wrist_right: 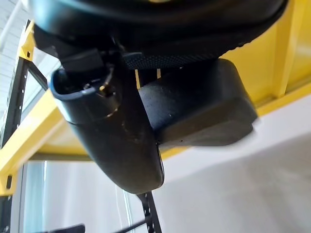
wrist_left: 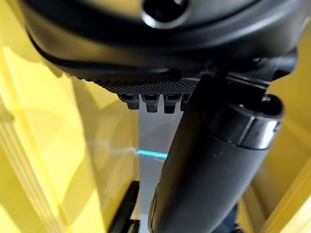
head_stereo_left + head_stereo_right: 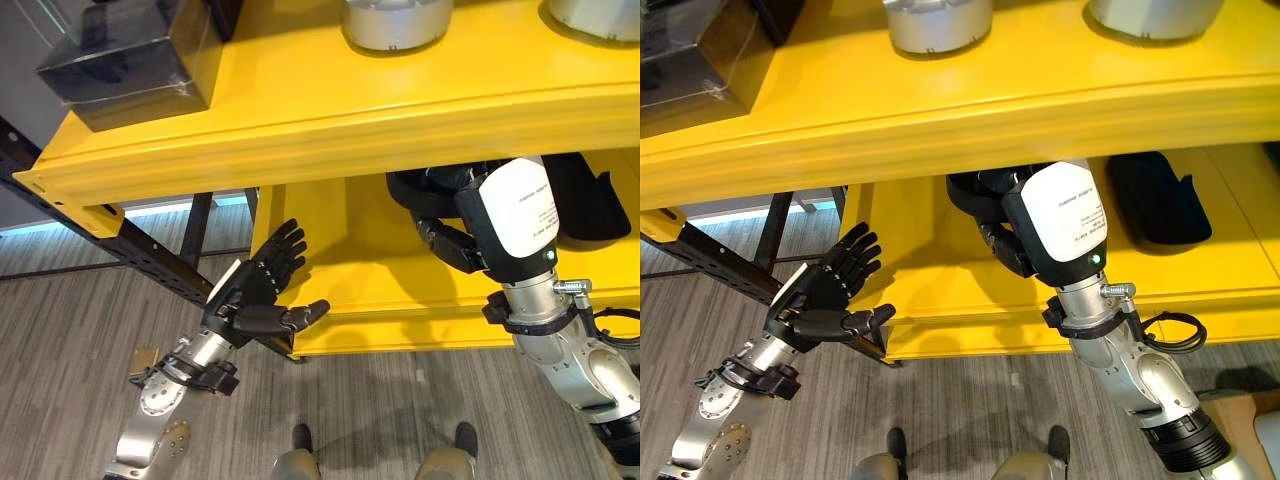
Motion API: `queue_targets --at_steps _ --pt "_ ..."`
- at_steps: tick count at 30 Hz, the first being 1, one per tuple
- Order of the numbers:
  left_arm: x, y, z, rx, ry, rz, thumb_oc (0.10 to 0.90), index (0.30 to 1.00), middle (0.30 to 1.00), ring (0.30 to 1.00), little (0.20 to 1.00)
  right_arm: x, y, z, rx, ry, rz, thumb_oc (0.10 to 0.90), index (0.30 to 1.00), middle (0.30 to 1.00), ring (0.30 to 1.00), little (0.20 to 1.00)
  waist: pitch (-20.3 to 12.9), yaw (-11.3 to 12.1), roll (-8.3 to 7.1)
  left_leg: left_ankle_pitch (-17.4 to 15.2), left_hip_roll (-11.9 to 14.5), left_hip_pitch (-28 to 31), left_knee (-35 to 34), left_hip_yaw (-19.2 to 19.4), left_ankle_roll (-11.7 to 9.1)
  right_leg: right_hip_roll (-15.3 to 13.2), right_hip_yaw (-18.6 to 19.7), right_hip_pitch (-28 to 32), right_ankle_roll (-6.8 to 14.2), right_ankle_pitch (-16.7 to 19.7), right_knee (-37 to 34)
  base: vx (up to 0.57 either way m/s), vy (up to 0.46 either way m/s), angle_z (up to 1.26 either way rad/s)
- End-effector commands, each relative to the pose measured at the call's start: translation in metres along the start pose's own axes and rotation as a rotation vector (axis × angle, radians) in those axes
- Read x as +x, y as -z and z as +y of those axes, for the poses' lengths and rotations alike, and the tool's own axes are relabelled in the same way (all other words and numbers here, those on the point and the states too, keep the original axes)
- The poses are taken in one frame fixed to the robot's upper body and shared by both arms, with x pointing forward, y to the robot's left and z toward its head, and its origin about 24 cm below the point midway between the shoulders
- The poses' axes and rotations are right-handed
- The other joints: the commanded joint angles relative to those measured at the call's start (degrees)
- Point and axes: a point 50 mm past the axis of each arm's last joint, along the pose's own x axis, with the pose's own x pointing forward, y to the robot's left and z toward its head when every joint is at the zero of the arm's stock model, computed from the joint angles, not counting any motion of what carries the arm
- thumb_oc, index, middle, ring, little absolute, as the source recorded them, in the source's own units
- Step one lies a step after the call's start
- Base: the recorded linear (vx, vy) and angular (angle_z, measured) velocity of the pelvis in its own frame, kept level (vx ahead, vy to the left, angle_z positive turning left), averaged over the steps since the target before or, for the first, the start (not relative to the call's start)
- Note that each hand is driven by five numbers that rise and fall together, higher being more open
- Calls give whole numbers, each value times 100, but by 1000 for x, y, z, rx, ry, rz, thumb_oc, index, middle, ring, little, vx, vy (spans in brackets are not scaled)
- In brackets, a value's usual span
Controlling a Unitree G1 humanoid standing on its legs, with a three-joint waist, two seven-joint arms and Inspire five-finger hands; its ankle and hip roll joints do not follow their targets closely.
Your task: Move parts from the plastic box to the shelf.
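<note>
the black part (image 1: 194,109) is in the right robot hand (image 3: 1005,235), with the thumb and fingers curled round it. that robot hand is pushed in under the top board of the yellow shelf (image 3: 330,130), over the lower board. another black part (image 3: 1155,195) lies on the lower board, to the right of that robot hand and apart from it. on the top board stand two silver cans (image 3: 397,22) and a dark box (image 3: 125,60) at the left end. the left robot hand (image 3: 255,290) hangs in the air by the left end of the lower board, wide, fingers straight, thumb sticking out, holding nothing. a black rack (image 3: 150,255) stands behind it.
</note>
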Motion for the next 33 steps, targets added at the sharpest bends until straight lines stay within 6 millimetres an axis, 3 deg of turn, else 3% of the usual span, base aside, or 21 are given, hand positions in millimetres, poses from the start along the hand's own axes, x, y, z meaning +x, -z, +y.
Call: queue_targets --at_steps 1,8,14,21,32,33 --pt "12 -25 -20 -13 120 -159 900 1000 1000 1000 1000 35 -34 -42 3 239 -251 400 300 300 300 300 -755 -100 27 -247 39 82 -344 194 473 345 -219 -130 -186 -320 -10 19 -56 -1" --pt "16 -25 -24 1 150 -146 900 1000 1000 1000 1000 52 -54 -29 14 197 -329 400 300 300 300 300 -645 256 -80 -262 13 -176 -226 0 500 372 -422 -84 -151 -359 -56 4 -83 7" --pt "16 -22 -28 8 190 -117 900 1000 1000 1000 1000 58 -38 -17 8 89 -214 400 300 300 300 300 -526 395 -85 -240 20 -351 -45 -209 495 438 -447 -44 -181 -595 198 5 -66 17" --pt "15 -22 -25 1 199 -119 900 1000 1000 1000 1000 49 -29 1 17 -125 -207 400 300 300 300 300 -332 349 -40 -234 36 -562 234 -278 503 479 -304 -156 -206 -751 481 -5 -14 8" --pt "28 -34 -28 31 213 -177 900 1000 1000 1000 1000 55 11 -2 -72 -152 3 400 300 300 300 300 282 185 43 -282 12 -1151 736 -457 506 537 33 -654 -288 -992 1006 -107 -24 0" --pt "32 -38 -30 39 210 -201 900 1000 1000 1000 1000 58 17 -2 -78 -148 45 400 300 300 300 300 450 122 73 -280 12 -1272 813 -462 502 546 126 -809 -310 -1003 1093 -200 8 -7"
